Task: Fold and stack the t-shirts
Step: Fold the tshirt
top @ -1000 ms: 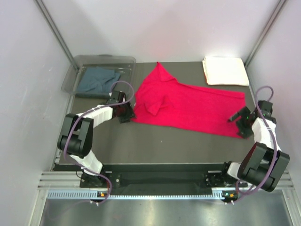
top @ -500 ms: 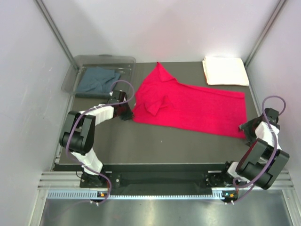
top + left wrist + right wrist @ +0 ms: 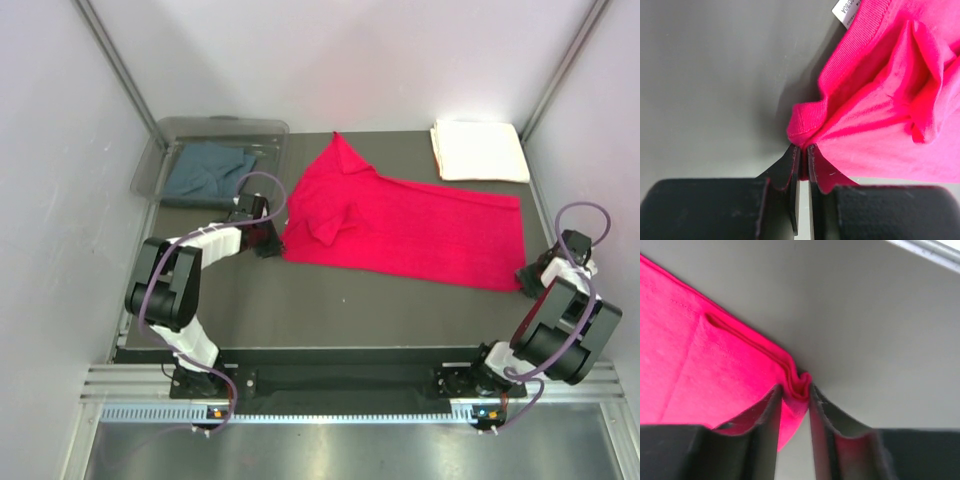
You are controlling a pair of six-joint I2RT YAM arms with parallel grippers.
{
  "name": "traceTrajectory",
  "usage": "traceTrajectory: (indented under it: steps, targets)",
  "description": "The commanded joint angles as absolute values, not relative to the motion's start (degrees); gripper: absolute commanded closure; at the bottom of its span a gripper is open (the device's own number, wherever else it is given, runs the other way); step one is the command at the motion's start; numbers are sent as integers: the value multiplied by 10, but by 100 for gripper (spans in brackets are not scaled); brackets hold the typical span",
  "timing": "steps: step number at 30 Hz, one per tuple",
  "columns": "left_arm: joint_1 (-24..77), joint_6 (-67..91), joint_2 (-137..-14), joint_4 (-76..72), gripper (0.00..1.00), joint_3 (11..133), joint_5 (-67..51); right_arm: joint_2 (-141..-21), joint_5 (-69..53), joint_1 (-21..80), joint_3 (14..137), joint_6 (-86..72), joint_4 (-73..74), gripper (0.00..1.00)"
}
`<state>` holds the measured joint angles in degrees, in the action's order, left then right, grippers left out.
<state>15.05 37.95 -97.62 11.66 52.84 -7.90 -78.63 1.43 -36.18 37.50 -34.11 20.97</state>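
Observation:
A bright red t-shirt [image 3: 400, 225] lies spread across the middle of the dark table. My left gripper [image 3: 272, 240] is shut on its near left corner [image 3: 802, 135], the cloth pinched between the fingertips. My right gripper [image 3: 527, 277] is closing on the red t-shirt's near right corner [image 3: 799, 382], the hem bunched between its fingers. A cream-white t-shirt [image 3: 478, 150], folded into a rectangle, rests at the back right. A slate blue-grey t-shirt [image 3: 208, 170] lies crumpled in the bin.
A clear plastic bin [image 3: 160, 150] stands at the back left, partly over the table's edge. White walls close in on both sides and behind. A metal rail [image 3: 340, 385] runs along the near edge between the arm bases.
The left gripper has closed on the red t-shirt's near left corner, and the right is closing on the near right one. The right gripper moved outward to the right corner; the left arm barely shifted.

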Motion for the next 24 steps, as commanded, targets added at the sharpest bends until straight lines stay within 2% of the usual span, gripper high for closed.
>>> traceTrajectory:
  steps: [1,2,5,12,16,18,19,20,22,23,24]
  targets:
    - [149,355,-975,178,100,503,-62,-816,18,-368,362,-348,199,76]
    - [149,354,-975,178,100,504,-63,-816,19,-368,364,-348,201,85]
    - [149,356,-976,185,100,504,-62,-817,71,-372,378,-353,249,100]
    - [149,409,-886,251,100,459,-29,-762,209,-390,396,-329,359,100]
    - [149,442,-818,284,100,408,-53,-729,184,-396,397,-318,384,100]
    - [149,451,-785,294,96,383,-69,-729,158,-396,403,-309,391,84]
    - [149,452,-776,313,86,381,-71,-728,135,-396,410,-298,392,76]
    - [149,448,-760,322,71,380,-75,-723,117,-394,415,-288,392,66]
    - [149,434,-738,359,58,393,-70,-700,96,-349,439,-278,397,59]
    - [149,429,-717,374,50,401,-67,-694,100,-324,456,-276,413,51]
    - [150,423,-709,390,50,412,-56,-689,108,-293,474,-272,419,47]
